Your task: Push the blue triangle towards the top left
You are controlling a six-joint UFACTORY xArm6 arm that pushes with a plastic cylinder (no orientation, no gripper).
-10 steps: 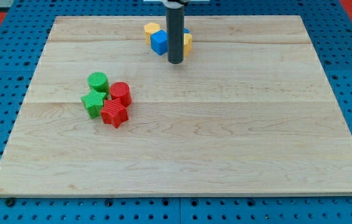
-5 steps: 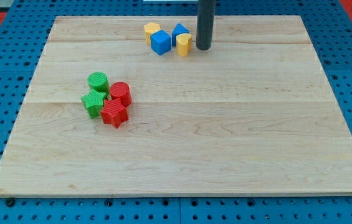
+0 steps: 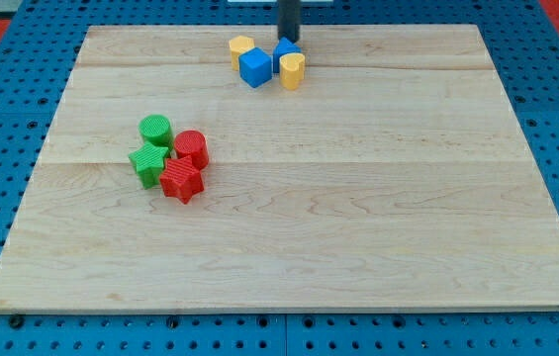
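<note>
The blue triangle [image 3: 284, 52] sits near the view's top centre on the wooden board [image 3: 358, 198], wedged between a blue cube [image 3: 254, 67] on its left and a yellow cylinder-like block [image 3: 292, 71] below right. A yellow block [image 3: 241, 49] lies left of the cube. My tip [image 3: 288, 41] is at the triangle's top edge, touching or nearly touching it from the view's top.
A cluster at the view's left holds a green cylinder [image 3: 155, 131], a green star-like block [image 3: 147, 163], a red cylinder [image 3: 192, 148] and a red star-like block [image 3: 181, 181]. The board's top edge is close behind the tip.
My tip moved from in front of the blue and yellow blocks, round their right side, up to the top edge of the blue triangle. The blocks have barely shifted.
</note>
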